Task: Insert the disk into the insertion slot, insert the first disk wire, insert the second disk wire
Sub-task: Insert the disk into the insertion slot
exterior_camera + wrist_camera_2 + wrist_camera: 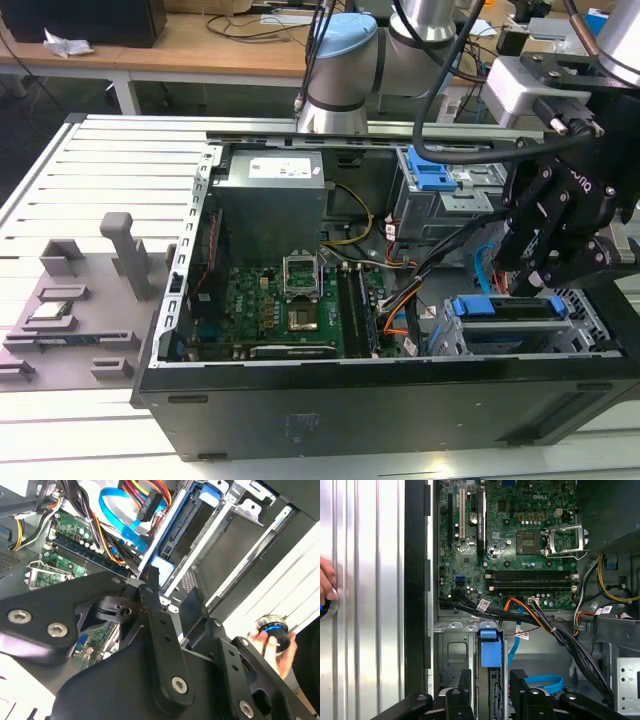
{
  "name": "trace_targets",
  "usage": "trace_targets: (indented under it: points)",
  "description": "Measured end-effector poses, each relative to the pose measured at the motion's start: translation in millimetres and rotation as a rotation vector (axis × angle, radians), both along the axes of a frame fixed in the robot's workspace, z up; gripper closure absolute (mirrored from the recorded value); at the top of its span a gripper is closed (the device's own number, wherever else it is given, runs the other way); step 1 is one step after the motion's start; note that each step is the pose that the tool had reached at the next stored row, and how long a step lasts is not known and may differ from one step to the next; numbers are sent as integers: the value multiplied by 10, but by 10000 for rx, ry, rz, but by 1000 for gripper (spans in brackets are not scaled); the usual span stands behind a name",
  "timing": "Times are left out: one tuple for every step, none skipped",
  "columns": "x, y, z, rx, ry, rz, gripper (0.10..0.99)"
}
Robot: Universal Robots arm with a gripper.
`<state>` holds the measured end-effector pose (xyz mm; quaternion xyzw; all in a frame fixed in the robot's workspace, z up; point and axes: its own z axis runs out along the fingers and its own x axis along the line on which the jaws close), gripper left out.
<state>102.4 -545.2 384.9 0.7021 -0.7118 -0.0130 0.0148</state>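
The disk (505,308), grey in a bright blue carrier, stands on edge inside the insertion slot (448,338) at the case's front corner, on the exterior view's right. Its blue tab (490,649) shows in both wrist views (162,565). My gripper (532,282) hovers just above the disk, open, with one black finger (465,681) on each side of it and apart from it. A flat blue wire (545,682) and a black plug on coloured leads (148,506) hang loose beside the slot.
The open computer case (300,410) lies on a slatted metal table (100,160). The motherboard (290,300), the power supply (272,195) and a taller drive cage with a blue clip (435,180) lie inside. A hand (272,641) rests on a button outside the case.
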Motion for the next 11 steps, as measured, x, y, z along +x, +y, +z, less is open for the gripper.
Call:
trace_targets:
  points:
    - [0, 0, 0, 0, 0, -1, 647]
    - [0, 0, 0, 0, 0, -1, 647]
    - [0, 0, -1, 0, 0, -1, 647]
    - [0, 0, -1, 0, 0, 0, 663]
    - [0, 0, -1, 0, 0, 0, 663]
    - [0, 0, -1, 0, 0, 0, 792]
    - [0, 0, -1, 0, 0, 0, 851]
    - [0, 0, -2, 0, 0, -1, 910]
    - [0, 0, -2, 1, 0, 0, 910]
    - [0, 0, -2, 0, 0, 0, 973]
    - [0, 0, -3, 0, 0, 0, 980]
